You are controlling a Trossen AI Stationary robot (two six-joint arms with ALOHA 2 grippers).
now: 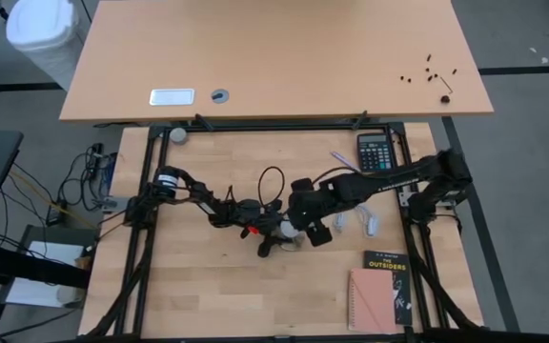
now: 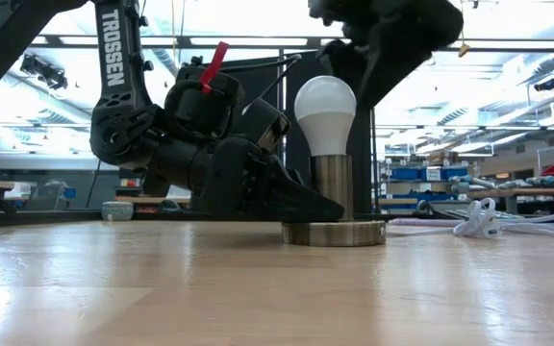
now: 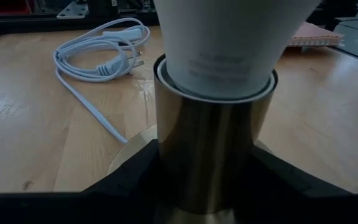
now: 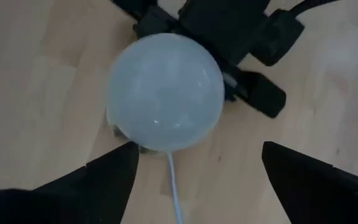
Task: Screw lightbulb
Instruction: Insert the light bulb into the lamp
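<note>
Near the middle of the wooden table [image 1: 198, 295], somewhat toward its front edge, the lightbulb [image 2: 325, 113] stands upright, its neck seated in a brushed-metal socket [image 2: 333, 187] whose cylindrical barrel rises from a flat round base. The bulb is smooth, matte white and pear-shaped; small grey print runs round its neck. The left gripper [image 2: 301, 204] lies low on the table, its dark fingers set against both sides of the socket barrel, apparently bracing it. The right gripper [image 4: 194, 165] hangs directly above the bulb's dome, fingers spread wide and clear of the glass. No screw thread shows above the socket rim, so the bulb is judged seated or nearly so; the step in hand is either the final turns or release. A further turn would call for lowering the right gripper, closing lightly on the slippery dome, and rotating while the socket is held. A coiled white cord [image 3: 98, 53] lies beside the socket, toward the table's right edge.
</note>
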